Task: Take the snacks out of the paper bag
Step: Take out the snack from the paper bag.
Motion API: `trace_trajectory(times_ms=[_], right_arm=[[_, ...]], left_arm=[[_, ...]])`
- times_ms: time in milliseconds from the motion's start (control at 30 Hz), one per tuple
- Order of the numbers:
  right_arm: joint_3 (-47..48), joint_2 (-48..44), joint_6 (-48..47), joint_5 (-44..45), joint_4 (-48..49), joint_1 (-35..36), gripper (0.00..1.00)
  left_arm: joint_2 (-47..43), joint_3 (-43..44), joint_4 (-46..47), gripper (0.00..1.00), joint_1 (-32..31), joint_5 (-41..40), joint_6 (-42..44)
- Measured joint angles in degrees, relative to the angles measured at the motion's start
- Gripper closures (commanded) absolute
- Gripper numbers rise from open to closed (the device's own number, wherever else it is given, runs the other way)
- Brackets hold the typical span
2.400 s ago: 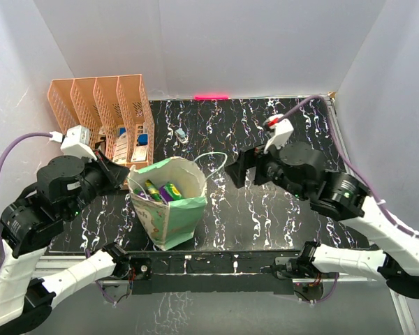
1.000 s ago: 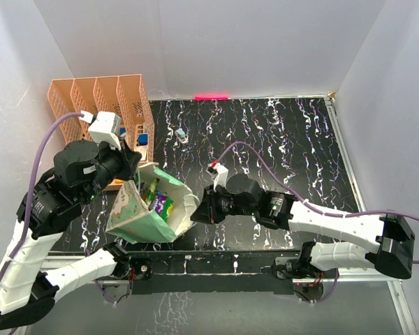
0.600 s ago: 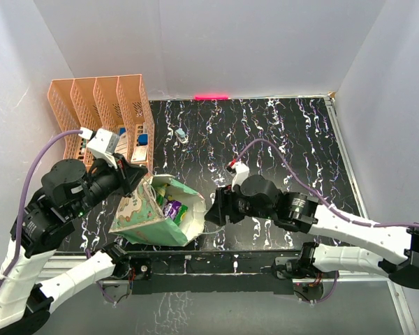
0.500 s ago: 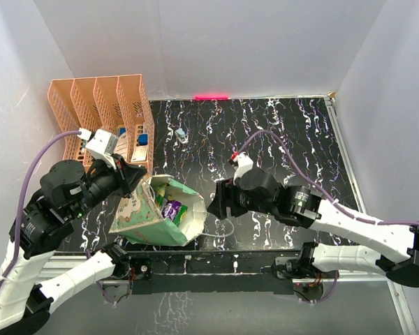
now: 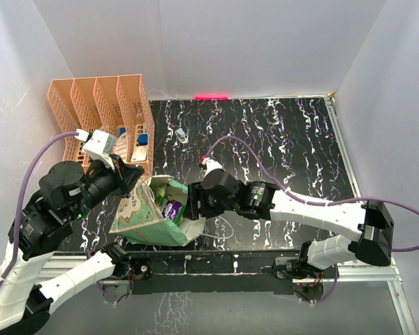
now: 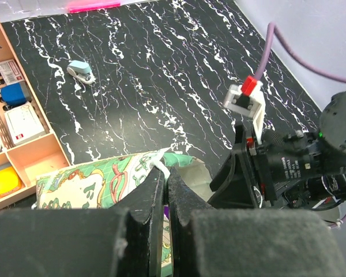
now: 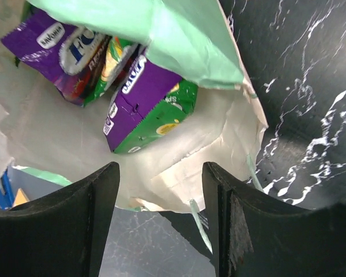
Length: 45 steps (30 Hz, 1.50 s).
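Though creased, paper bag [image 5: 141, 215]; glossy snacks [image 7: 151, 97]

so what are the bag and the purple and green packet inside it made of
The paper bag looks like matte paper: creased, soft folds, no shine. The purple-and-green packet looks like glossy plastic or foil film: light glints off its print.

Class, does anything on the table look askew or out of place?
The paper bag is tipped sideways, its handle pinched by the left end effector, mouth facing the open right end effector; snacks lie inside.
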Motion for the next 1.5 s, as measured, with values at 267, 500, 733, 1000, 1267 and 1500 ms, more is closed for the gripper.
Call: trace_trajectory(times_ms=[267, 500, 733, 1000, 1267, 1500], right_arm=[[-7.7, 0.0, 7.8, 0.2, 8.8, 0.6, 0.38], [-8.3, 2.6, 11.7, 1.1, 17.0, 0.6, 0.37], [-8.3, 5.5, 13.7, 3.0, 19.9, 0.6, 0.41], [-8.3, 6.8, 13.9, 4.0, 20.4, 0.5, 0.87], [-7.9, 6.6, 9.7, 0.1, 23.1, 0.5, 0.93], [-0.5, 6.6, 5.2, -5.5, 23.3, 0.5, 0.93]], left_arm=[[-1.2, 0.0, -0.4, 1.0, 0.0, -0.6, -0.1], [-2.0, 0.0, -0.9, 1.0, 0.0, -0.6, -0.3], [-2.3, 0.0, -1.4, 1.0, 0.0, -0.6, -0.5], [-3.0, 0.0, -1.8, 1.0, 0.0, -1.1, -0.5], [-4.2, -0.5, -2.6, 1.0, 0.0, -2.2, -0.5], [-7.0, -1.7, -3.7, 1.0, 0.0, -4.4, -1.2]])
